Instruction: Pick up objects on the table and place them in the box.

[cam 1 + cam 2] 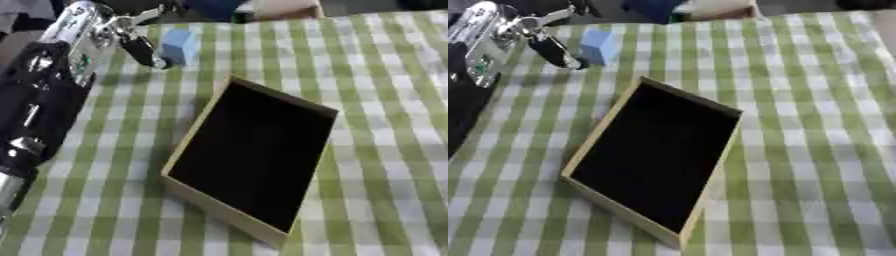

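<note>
left eye view: left hand (131, 37) reaches in from the upper left, dark fingers (144, 52) stretched toward the blue block (179, 46), tips just beside it and not yet round it, so the fingers are spread, pinching nothing. the block stands on the checked surface (385, 100), beyond the far corner of the box (210, 200).

right eye view: the box (702, 200) shows a dark, empty inside. to do this step well, the fingers should probably come down on both sides of the block before curling, then lift it clear of the near rim. the right hand is in neither view.
</note>
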